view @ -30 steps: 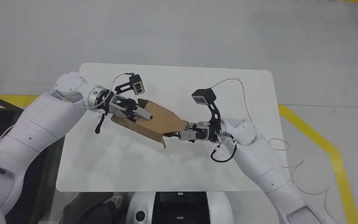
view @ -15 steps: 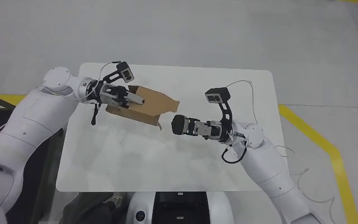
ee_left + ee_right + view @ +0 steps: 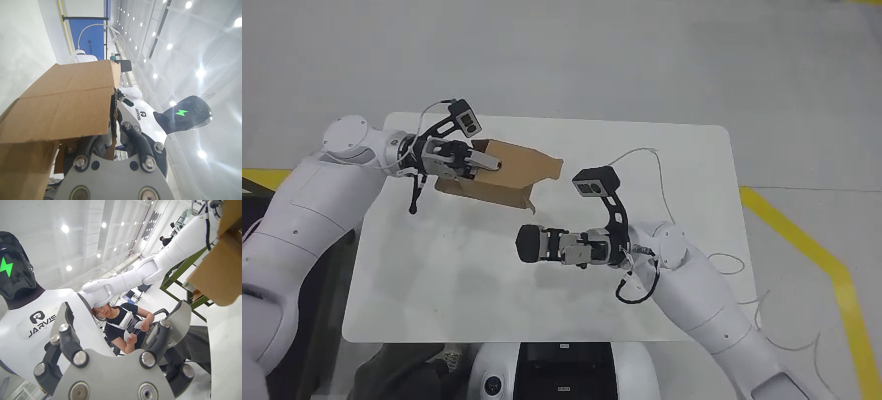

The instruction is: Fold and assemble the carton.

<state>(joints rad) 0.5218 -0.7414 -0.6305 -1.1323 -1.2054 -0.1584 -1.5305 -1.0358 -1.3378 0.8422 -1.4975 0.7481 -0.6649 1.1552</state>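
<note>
At ten o'clock on the table, clenched in the left gripper by its nine-o'clock end: brown carton, one cardboard wall pinched between the jaws, flaps toward three o'clock. At five o'clock from it, a small gap away, over the table's middle: right gripper, jaws spread wide and released, pointing toward nine o'clock.

In the left wrist view the carton runs off the picture's edge. Its brown wall covers one finger of the left claw, hiding where its tip presses. In the right wrist view just one corner of the carton shows, the rest cut off. From above, the right claw is in plain view, its fingers one over the other.
</note>
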